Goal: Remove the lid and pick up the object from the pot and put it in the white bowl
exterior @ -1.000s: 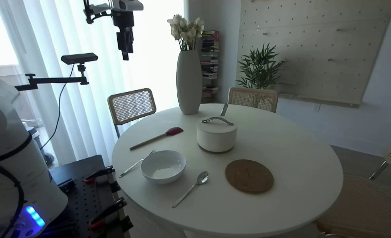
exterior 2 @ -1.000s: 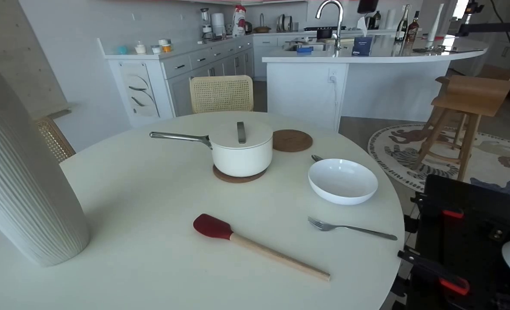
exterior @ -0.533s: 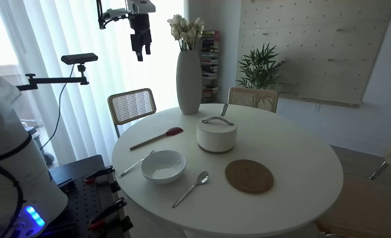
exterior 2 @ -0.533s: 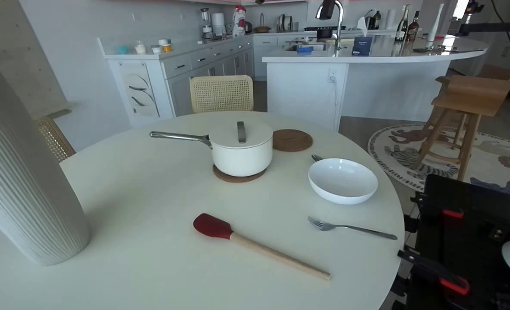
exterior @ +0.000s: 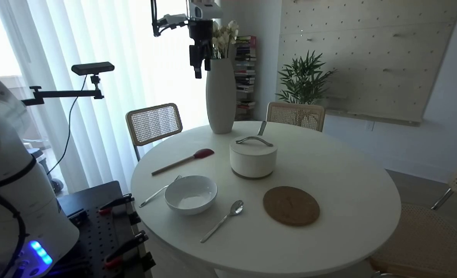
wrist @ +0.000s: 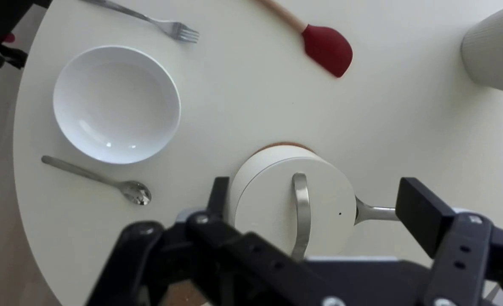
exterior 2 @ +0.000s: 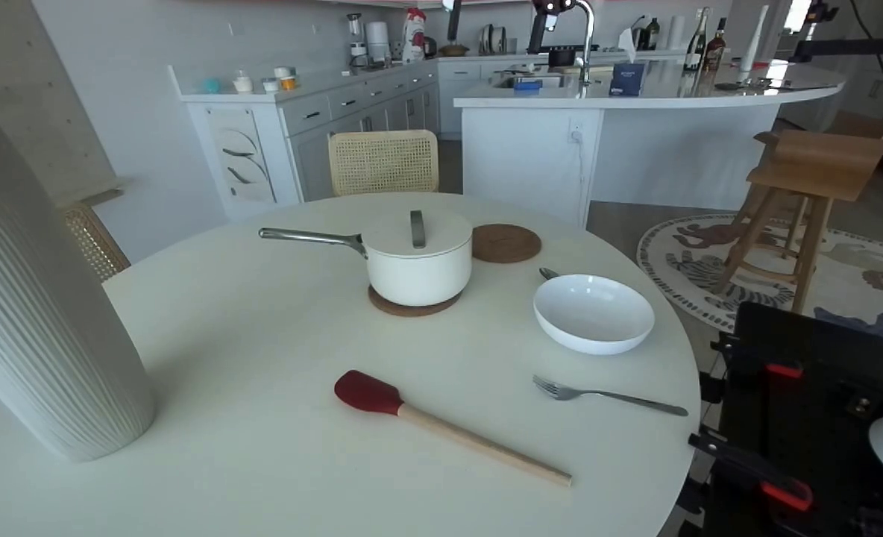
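Hand [wrist: 315,202], jaws wide apart, lid [wrist: 270,206] partly behind it in wrist view, inside of the pot [exterior: 253,164] invisible.

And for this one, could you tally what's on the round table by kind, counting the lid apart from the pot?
Lid: 1
Pot: 1
White bowl: 1
Cutlery (fork, spoon): 2
Spatula: 1
Vase with flowers: 1
Brown discs: 2
Total: 9 (the lid hides the pot's inside, so nothing there is counted)

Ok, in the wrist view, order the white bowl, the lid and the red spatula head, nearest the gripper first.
1. Lid, framed by the open gripper.
2. Red spatula head, near the top, right of centre.
3. White bowl, upper left, farthest.
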### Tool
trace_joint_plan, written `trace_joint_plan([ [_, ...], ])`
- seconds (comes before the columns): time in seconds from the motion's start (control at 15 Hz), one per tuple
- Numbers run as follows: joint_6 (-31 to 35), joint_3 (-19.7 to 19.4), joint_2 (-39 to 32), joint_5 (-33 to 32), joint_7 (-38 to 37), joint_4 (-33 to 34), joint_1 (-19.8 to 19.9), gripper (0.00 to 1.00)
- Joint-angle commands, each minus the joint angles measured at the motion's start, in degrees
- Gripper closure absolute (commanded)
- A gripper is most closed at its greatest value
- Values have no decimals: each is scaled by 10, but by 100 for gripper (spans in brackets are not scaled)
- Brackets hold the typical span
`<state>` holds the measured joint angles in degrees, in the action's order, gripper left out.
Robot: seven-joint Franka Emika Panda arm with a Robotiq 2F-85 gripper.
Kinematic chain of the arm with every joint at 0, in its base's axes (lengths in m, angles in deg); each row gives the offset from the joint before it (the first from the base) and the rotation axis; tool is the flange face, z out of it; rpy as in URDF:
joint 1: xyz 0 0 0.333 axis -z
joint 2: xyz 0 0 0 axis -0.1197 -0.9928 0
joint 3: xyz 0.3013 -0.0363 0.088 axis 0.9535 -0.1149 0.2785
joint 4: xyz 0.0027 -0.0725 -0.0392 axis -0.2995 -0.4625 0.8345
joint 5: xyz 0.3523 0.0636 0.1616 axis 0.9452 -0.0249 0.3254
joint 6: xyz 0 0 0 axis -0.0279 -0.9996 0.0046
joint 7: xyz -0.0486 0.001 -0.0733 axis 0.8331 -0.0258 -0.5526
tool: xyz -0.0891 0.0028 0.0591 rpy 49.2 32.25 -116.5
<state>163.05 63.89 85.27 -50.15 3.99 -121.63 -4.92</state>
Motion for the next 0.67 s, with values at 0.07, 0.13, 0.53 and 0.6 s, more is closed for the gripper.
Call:
trace_joint_plan([
  [0.07, -12, -17, -86, -33, 33, 85, 0, 0],
  [0.13, -10, -19, -102, -42, 36, 99, -1, 0],
  [0.53, 10, -26, -180, -93, 40, 165, -13, 0],
  [0.6, 13, -26, -191, -98, 42, 177, -15, 0],
])
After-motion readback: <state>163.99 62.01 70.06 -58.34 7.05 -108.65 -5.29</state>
